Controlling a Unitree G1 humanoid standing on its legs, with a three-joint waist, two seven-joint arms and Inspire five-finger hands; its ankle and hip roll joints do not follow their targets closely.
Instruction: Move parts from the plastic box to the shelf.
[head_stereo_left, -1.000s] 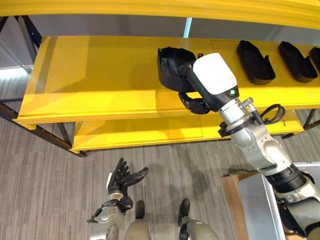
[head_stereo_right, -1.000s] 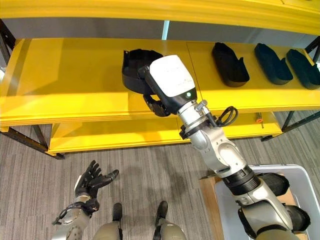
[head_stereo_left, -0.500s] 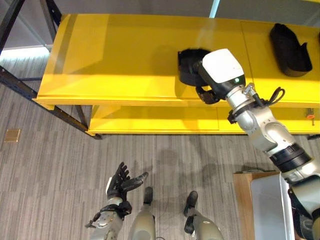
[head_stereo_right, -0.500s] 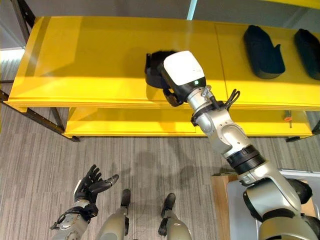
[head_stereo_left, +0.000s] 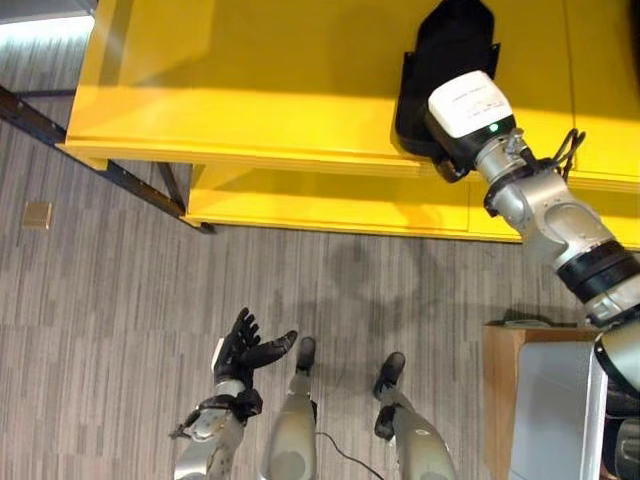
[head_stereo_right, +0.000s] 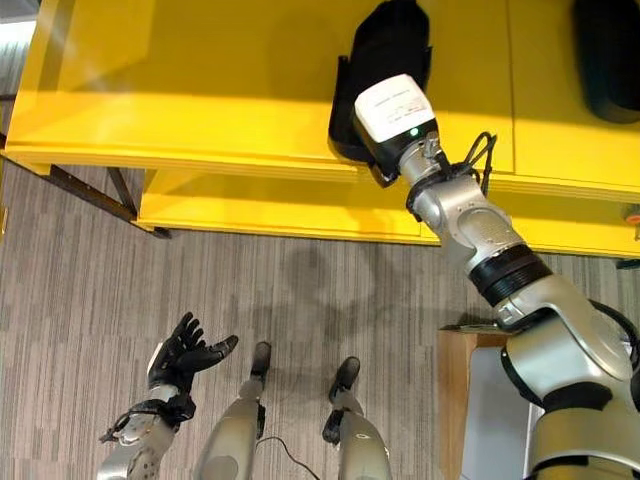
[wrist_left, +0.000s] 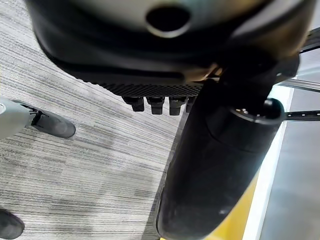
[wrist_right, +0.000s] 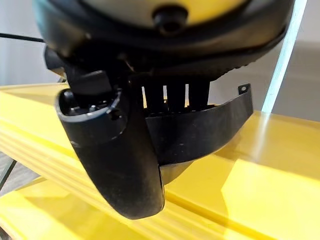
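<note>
Since a second ago our right hand (wrist_right: 131, 150) has carried the black part (head_stereo_right: 385, 70) deeper onto the shelf (head_stereo_right: 200, 90), fingers still curled round it; placement near. Left hand (head_stereo_left: 245, 350) idles open.

black part (head_stereo_left: 448, 60), on yellow shelf (head_stereo_left: 250, 90)

A workshop: yellow shelf (head_stereo_left: 250, 90) racking on grey carpet floor (head_stereo_left: 120, 300).

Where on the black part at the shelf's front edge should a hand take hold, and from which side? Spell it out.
Probably at its near rim, coming from the aisle side. The black part lies lengthwise on the yellow shelf, its near end at the front edge. The right hand already grips there, fingers inside the thin curved wall, thumb outside. The left hand hangs open, low over the floor.
</note>
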